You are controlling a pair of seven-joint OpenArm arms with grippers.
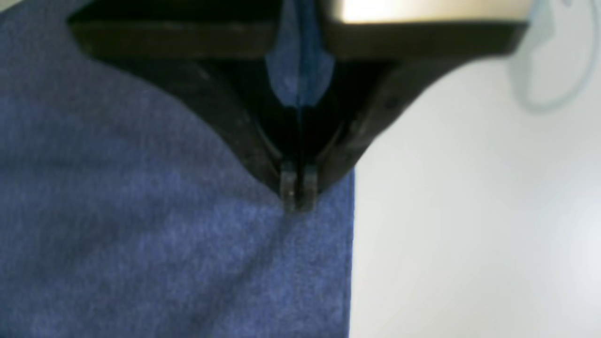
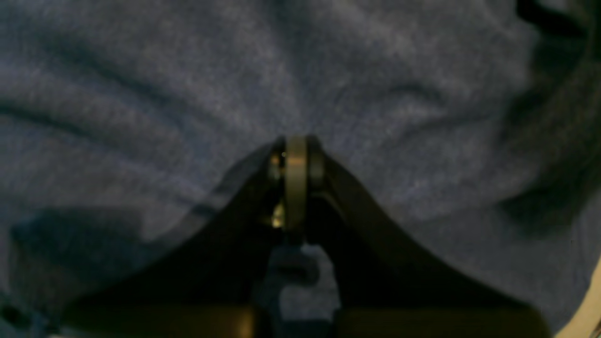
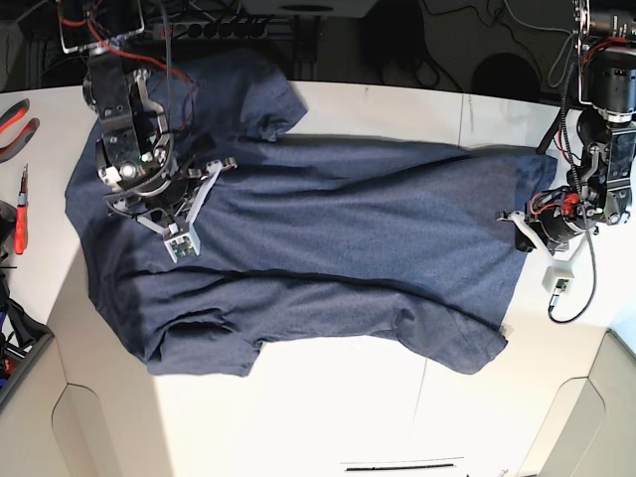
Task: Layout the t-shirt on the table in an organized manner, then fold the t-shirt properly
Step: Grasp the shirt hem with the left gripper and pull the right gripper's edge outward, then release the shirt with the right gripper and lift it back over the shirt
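Note:
The navy t-shirt (image 3: 328, 248) lies spread out on the white table (image 3: 338, 397), plain side up, with its collar end at the left and its hem at the right. No lettering shows. My right gripper (image 3: 149, 184) is at the shirt's shoulder area. In the right wrist view it (image 2: 296, 145) is shut, with the cloth (image 2: 141, 117) wrinkling toward its tips. My left gripper (image 3: 534, 214) is partway along the hem. In the left wrist view it (image 1: 298, 195) is shut on the shirt's edge (image 1: 188, 234), with cloth showing between the jaws.
Red pliers (image 3: 15, 114) and a red screwdriver (image 3: 21, 211) lie at the table's left edge. Cables (image 3: 248, 25) run along the back. A dark seam (image 3: 462, 119) crosses the table. Rounded cut-outs are at the front corners (image 3: 75, 407).

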